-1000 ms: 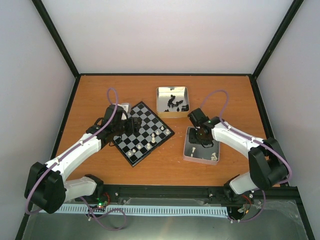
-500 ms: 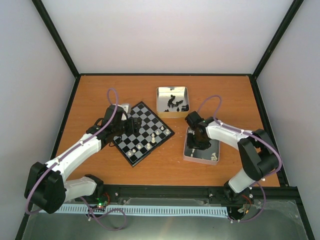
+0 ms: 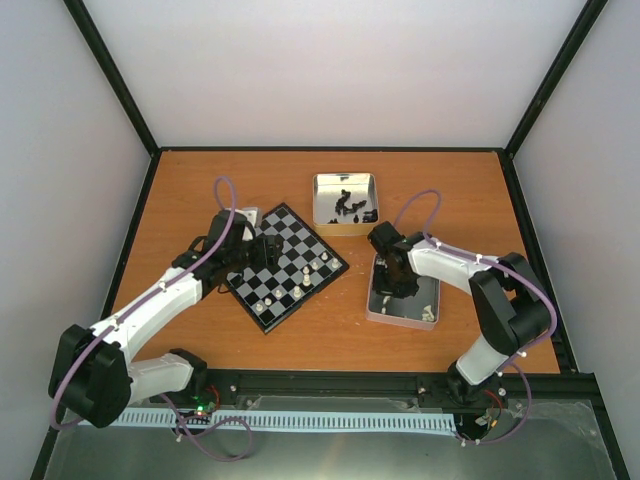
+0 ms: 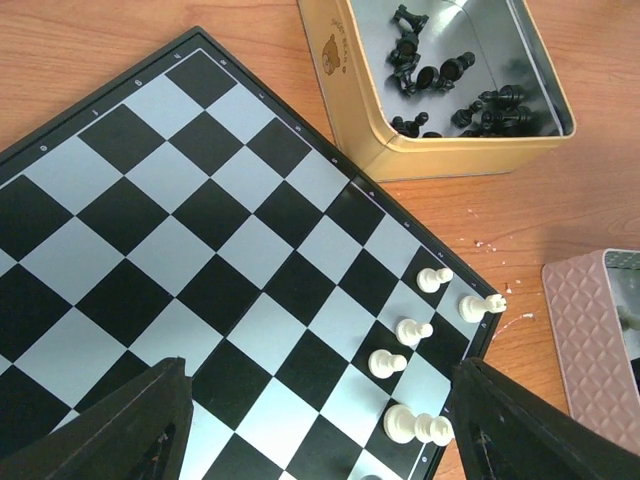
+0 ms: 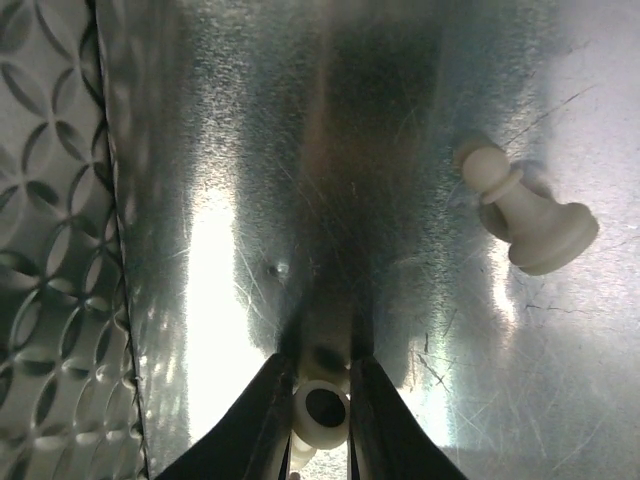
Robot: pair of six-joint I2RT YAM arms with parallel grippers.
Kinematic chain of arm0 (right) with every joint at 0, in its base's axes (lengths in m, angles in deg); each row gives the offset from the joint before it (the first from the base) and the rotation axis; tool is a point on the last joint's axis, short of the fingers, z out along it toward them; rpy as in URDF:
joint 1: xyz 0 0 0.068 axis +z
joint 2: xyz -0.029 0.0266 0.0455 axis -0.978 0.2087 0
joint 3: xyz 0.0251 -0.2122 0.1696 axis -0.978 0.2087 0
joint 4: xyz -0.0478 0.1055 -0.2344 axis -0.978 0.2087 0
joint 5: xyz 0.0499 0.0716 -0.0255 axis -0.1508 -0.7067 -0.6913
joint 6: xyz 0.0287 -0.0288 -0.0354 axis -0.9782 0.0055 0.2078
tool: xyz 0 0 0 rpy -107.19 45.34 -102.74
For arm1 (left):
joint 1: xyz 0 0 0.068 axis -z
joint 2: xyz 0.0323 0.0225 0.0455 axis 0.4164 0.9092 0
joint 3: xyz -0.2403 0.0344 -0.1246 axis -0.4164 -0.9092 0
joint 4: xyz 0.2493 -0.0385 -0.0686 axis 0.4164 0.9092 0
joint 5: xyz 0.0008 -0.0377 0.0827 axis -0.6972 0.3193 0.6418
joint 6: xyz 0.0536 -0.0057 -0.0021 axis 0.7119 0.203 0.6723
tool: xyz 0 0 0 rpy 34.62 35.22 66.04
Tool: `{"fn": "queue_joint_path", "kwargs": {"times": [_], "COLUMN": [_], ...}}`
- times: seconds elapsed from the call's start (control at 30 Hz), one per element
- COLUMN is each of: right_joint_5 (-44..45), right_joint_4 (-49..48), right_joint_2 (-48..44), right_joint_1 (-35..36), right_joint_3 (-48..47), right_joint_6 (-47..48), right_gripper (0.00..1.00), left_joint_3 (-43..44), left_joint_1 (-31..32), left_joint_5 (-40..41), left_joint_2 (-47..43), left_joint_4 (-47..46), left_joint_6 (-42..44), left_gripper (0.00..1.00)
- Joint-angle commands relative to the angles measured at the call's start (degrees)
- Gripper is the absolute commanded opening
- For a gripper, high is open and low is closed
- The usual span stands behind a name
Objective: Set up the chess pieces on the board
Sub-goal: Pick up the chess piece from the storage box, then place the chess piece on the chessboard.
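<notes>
Right hand pinches a cream piece in the tin; left hand hangs open

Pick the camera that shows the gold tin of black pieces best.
Left wrist: the gold tin fills the upper right, close enough to tell individual black chessmen apart. Top external shows the whole tin, but small, its pieces a dark clump. Right wrist misses it.
</notes>
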Motion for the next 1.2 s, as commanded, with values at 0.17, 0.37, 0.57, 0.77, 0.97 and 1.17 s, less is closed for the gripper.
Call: {"fn": "queue_joint_path", "kwargs": {"times": [0.17, 0.37, 0.57, 0.77, 0.97, 1.17], "right_joint_5": [0.7, -13.2, -27.9, -36.4, -36.2, -35.1], "right_joint_4": [-3.5, -10.5, -20.2, -35.4, -40.9, -43.6], "right_joint_2": [-8.0, -13.3, -11.0, -10.5, -11.4, -12.7], "right_joint_1": [-0.1, -1.8, -1.8, -1.8, -1.8, -1.8], "right_joint_3": [-2.4, -5.0, -6.4, 0.1, 3.7, 5.5], "right_joint_6": [-1.9, -4.9, -17.0, -41.7, -54.6, -61.5], "right_gripper": [0.1, 0.12, 0.12, 0.12, 0.13, 0.14], "left_joint_3": [-1.1, -3.0, -1.1, 1.9, 2.5, 3.1], "left_joint_1": [0.3, 0.4, 5.6, 9.7, 10.2, 10.2], "left_joint_5": [-12.3, -23.1, -24.3, -22.0, -23.2, -24.5], "left_joint_2": [-3.5, -4.8, -0.5, 5.0, 6.7, 8.6], "left_joint_4": [-8.9, -19.0, -26.5, -27.4, -28.8, -28.4], "left_joint_6": [3.0, 2.1, 1.8, 1.9, 0.7, 0.7], "left_gripper": [0.71, 0.71, 0.71, 0.66, 0.58, 0.53]}}
